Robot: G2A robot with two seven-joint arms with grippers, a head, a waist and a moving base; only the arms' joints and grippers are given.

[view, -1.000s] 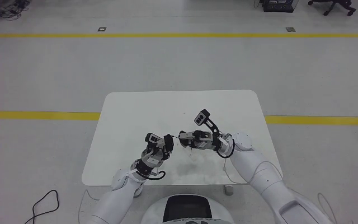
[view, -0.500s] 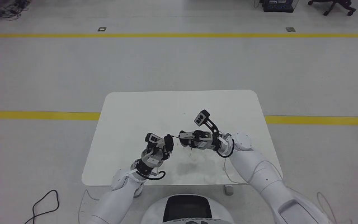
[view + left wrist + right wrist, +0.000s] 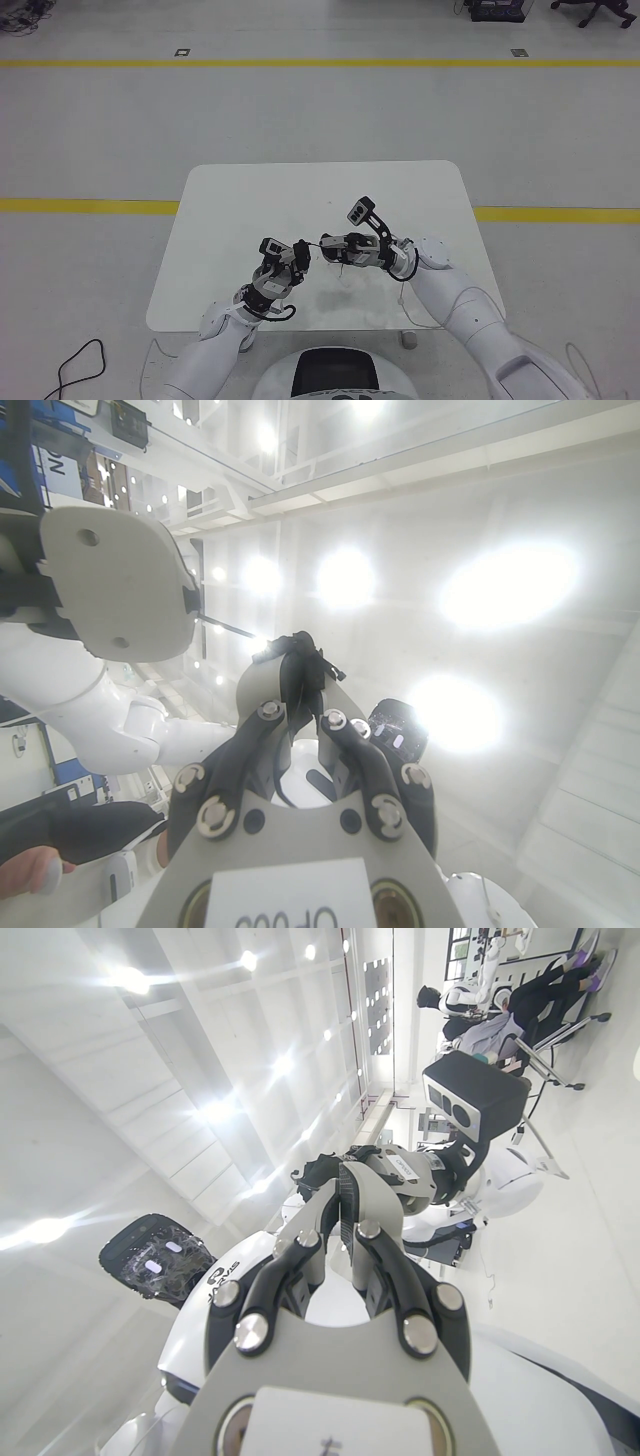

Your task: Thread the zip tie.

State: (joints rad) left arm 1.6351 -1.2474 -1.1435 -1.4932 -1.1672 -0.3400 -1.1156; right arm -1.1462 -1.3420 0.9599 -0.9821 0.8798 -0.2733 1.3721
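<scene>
Nothing has shifted in the last second. My left fingers (image 3: 301,251) and right fingers (image 3: 330,245) hang tip to tip at centre frame, above the tabletop (image 3: 230,200). Both pairs are pinched narrow on the black zip tie (image 3: 314,243), which bridges them. I judge the threading paused mid-alignment, not yet through.

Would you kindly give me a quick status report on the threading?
Left gripper shut on zip tie. Right gripper shut on its strap. Held above table; nothing in the way.
</scene>
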